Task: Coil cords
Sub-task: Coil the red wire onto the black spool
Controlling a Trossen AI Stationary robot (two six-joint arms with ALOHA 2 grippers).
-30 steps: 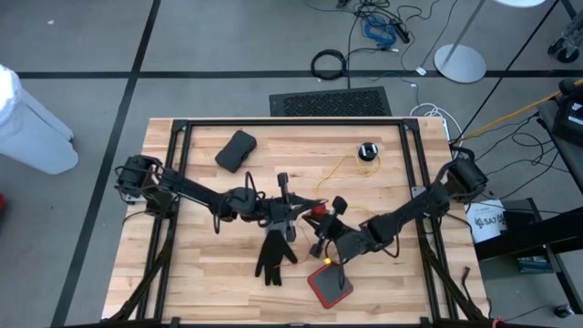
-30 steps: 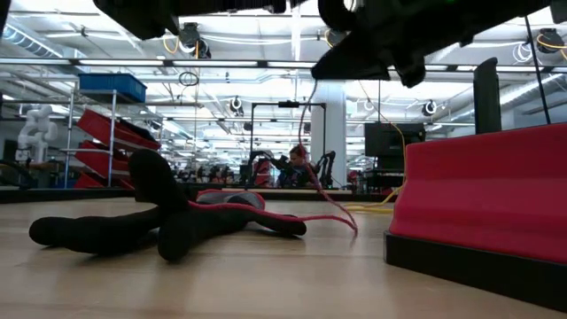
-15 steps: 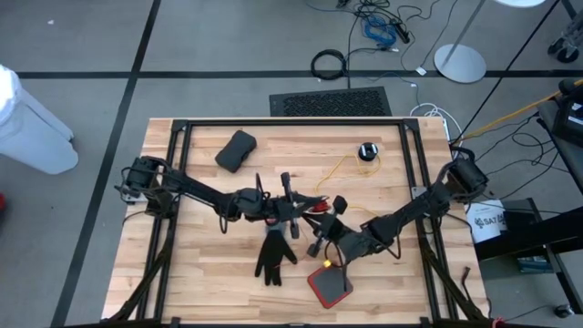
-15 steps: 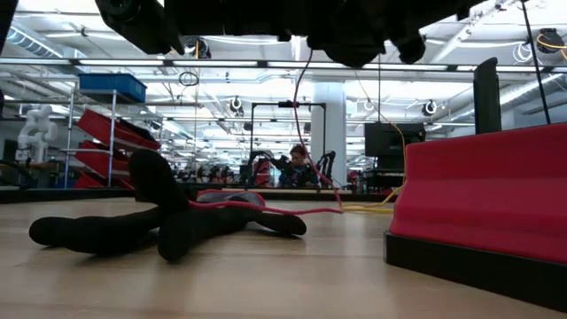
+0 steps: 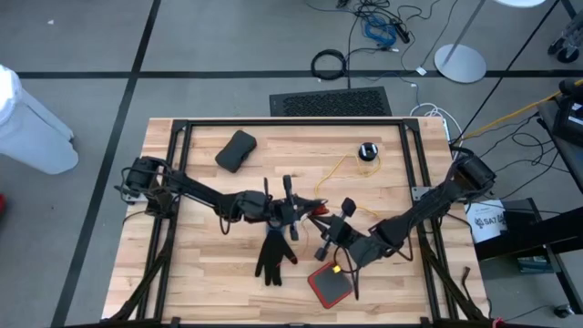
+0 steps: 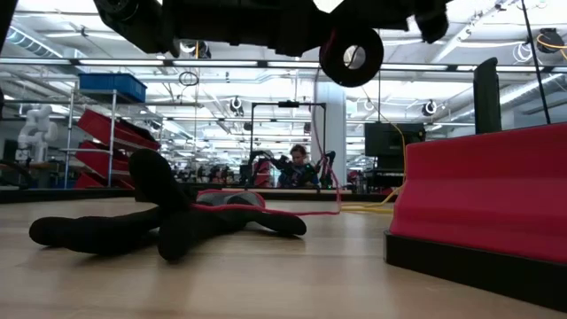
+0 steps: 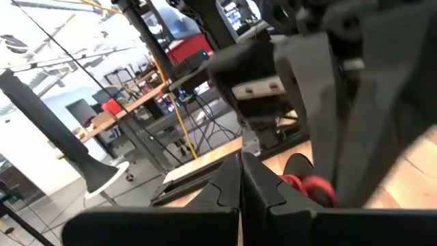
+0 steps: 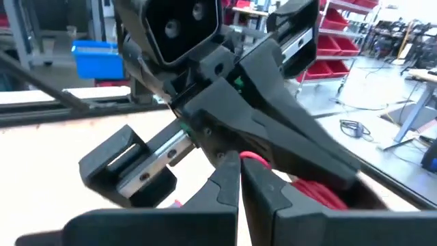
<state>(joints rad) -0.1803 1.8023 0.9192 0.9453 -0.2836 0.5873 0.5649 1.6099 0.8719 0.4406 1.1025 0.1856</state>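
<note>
The point where the two grippers meet at the centre of the high view is crowded with dark arm parts, so what exactly each fingertip pinches is hard to make out; only a bit of red cord point(image 5: 316, 211) shows between them. In the low view both arms are cut off along the top edge.

The wooden table point(image 5: 200, 273) fills the middle of the high view, on a grey floor. On it lie a black glove point(image 5: 273, 253) below centre, a red-and-black box point(image 5: 329, 284) at lower centre, and a dark pouch point(image 5: 236, 150) at upper left. The yellow cord point(image 5: 341, 168) runs from centre toward a black puck point(image 5: 367, 151) at upper right.

The left gripper point(image 5: 298, 215) has its fingers pressed together. The right gripper point(image 5: 326, 225), just beside it, is likewise closed.
</note>
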